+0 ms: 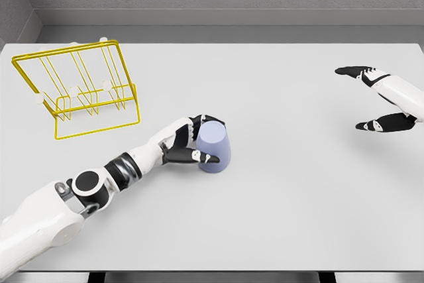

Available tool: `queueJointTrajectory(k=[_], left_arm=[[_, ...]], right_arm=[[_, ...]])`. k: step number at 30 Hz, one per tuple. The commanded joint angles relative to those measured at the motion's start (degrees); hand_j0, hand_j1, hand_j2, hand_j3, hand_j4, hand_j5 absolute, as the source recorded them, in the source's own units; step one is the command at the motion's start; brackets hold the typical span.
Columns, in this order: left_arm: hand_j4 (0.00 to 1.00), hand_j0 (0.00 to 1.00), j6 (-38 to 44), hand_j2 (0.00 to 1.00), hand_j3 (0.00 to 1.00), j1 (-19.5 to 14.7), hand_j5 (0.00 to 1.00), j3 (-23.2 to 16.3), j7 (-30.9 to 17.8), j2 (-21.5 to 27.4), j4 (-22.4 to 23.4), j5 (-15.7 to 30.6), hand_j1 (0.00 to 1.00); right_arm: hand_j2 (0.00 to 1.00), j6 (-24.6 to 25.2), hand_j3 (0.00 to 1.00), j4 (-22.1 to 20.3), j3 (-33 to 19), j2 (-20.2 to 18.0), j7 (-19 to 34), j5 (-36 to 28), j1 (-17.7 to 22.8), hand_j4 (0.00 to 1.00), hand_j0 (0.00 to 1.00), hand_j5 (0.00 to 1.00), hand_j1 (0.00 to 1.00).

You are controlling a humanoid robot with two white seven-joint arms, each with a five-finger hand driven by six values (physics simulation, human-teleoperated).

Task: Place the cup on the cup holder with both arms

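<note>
The cup (215, 148) is gripped upside down on the tabletop (278, 203) by the left robot hand (192, 144); the open right robot hand (381, 101) is held well apart.

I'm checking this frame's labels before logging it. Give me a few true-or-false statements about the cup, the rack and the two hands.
1. The left hand is wrapped around the cup. True.
2. The cup hangs on the yellow wire cup holder. False: it stands on the table, right of the holder.
3. The right hand holds the cup. False: it is open, far to the right.
4. The cup is pale blue. True.
</note>
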Motion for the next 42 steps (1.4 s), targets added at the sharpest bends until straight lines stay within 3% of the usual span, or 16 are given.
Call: queueJointTrajectory(k=[1,12,27,42], left_arm=[[0.55,0.55,-0.07,0.55,0.55,0.0,0.55,0.05,0.0,0.06,-0.1,0.18,0.55],[0.56,0.56,-0.07,0.56,0.56,-1.58,0.56,1.19,0.09,0.93,-3.53,0.53,0.56],[0.56,0.56,-0.07,0.56,0.56,-1.58,0.56,7.6,0.27,9.28,-11.0,2.99,0.56],[0.56,0.56,-0.07,0.56,0.56,-2.37,0.56,12.35,0.27,13.33,-12.59,4.84,0.56]], right_arm=[[1.0,0.14,1.0,-0.03,-0.01,-0.06,0.01,-0.46,0.0,1.0,1.0,1.0,1.0],[1.0,0.14,1.0,0.06,-0.01,-0.06,-0.07,-0.46,0.09,1.0,1.0,1.0,1.0],[1.0,0.14,1.0,-0.12,-0.01,-0.06,0.02,-0.46,0.09,1.0,1.0,1.0,1.0],[1.0,0.14,1.0,0.24,-0.01,0.03,0.02,-0.37,0.0,1.0,1.0,1.0,1.0]])
